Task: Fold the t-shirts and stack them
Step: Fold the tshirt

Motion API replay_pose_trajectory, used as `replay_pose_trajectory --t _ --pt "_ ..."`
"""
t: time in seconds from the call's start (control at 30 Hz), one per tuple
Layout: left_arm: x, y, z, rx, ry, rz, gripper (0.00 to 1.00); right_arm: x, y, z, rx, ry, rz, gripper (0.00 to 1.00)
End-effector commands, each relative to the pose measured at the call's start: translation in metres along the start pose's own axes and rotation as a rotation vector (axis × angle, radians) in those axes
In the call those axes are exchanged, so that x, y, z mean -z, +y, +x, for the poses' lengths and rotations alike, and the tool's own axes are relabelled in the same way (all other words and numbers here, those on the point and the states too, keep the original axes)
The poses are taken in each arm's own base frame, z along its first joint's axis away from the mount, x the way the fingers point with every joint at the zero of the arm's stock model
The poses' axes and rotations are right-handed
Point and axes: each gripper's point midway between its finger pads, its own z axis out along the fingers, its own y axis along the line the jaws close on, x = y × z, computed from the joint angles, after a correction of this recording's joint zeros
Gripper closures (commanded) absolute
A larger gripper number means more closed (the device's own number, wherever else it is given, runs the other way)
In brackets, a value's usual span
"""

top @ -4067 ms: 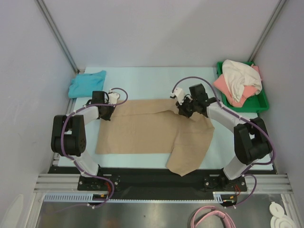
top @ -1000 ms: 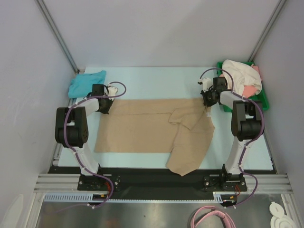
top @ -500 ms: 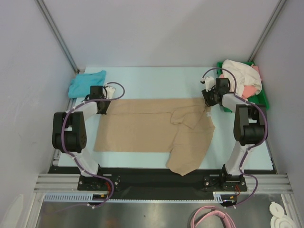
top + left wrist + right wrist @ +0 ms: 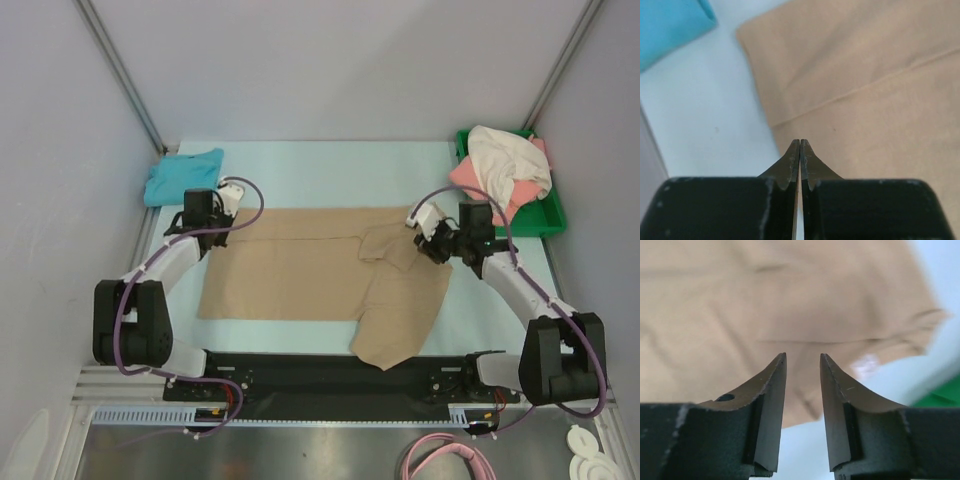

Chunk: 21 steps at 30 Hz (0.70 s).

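Tan t-shirt (image 4: 300, 265) spread wide across pale blue tabletop (image 4: 330, 170), lying between the two pairs of jaws. Left jaws pressed together, gripping nothing, tips poised at the shirt's left edge; cloth ahead and to the right of them, bare tabletop to the left. Right jaws parted by a narrow gap, nothing between them, hovering over the shirt's far-right corner, with tan cloth filling the view beyond the tips.

Likely trouble from here:
- Pinching too many layers near the right jaws, because of a loose flap doubled over just beside them, and so dragging the whole shirt instead of one edge.
- Missing the cloth altogether on the left, because of thin fabric lying flush on a smooth surface under jaws not yet parted.
- Sliding off the tabletop, because of a lower portion hanging over the near edge onto the black rail and pulling downward.
- Crooked fold, from uneven pulls on opposite sides.

Materials and shapes: soft, matte, limp cloth with faint creases and one stitched seam ahead of the left jaws; small pale tag (image 4: 865, 365) just right of the right jaws. Teal-blue t-shirt (image 4: 183, 175) in a folded bundle ahead and left of the left jaws. Cream-white t-shirt (image 4: 505, 160) and coral-pink t-shirt (image 4: 470, 185) crumpled together in a rigid, glossy green tray (image 4: 545, 220) off to the right of the right jaws.
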Motion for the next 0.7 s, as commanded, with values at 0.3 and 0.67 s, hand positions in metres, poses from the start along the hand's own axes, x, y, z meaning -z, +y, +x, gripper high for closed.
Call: replay_pose_trajectory --t 0.3,0.67 --pt "-0.008 -0.039 0.016 0.034 -0.035 0.154 0.98 -0.028 0.061 0.02 0.121 0.072 -0.225 0.57" --pt "-0.011 -0.043 0.02 0.033 -0.024 0.171 0.98 -0.058 0.054 0.029 0.151 0.127 -0.161 0.55"
